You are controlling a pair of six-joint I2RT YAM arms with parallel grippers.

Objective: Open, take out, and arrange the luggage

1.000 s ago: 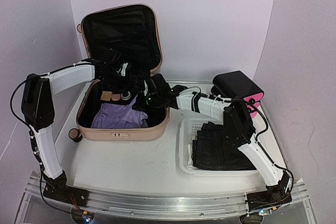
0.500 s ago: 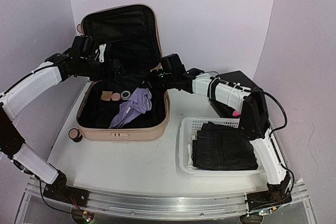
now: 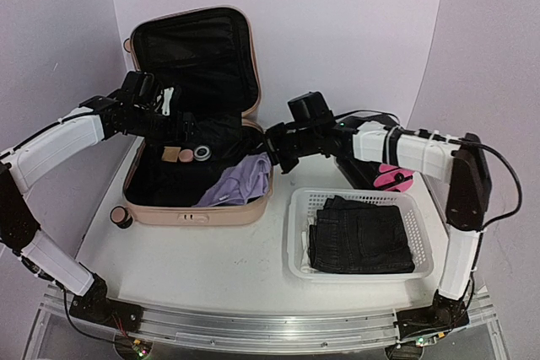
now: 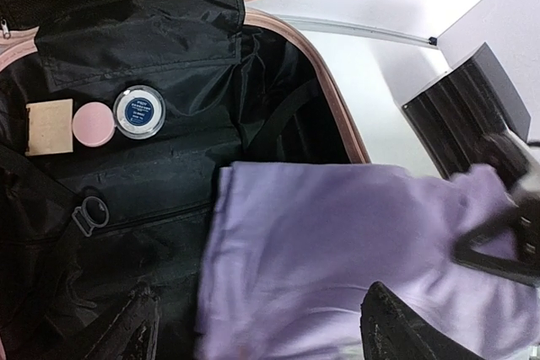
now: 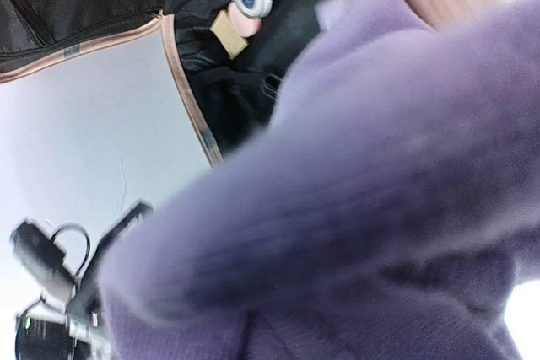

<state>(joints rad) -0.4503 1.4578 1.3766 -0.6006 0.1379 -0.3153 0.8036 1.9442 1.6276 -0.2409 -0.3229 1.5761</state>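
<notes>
The pale pink hard-shell suitcase [image 3: 198,212] sits left of centre in the overhead view. Its tub faces up, the lid stands upright on the far hinge, and its long axis seems to run left to right. It looks stiff, smooth and light, so the rim would suit a grip. A soft lavender garment [image 3: 240,185] drapes over its right rim, pinched in the closed right gripper [image 3: 274,153]. The left gripper [image 3: 179,124] hovers spread wide, empty, near a small blue-lidded tin [image 4: 139,112].
</notes>
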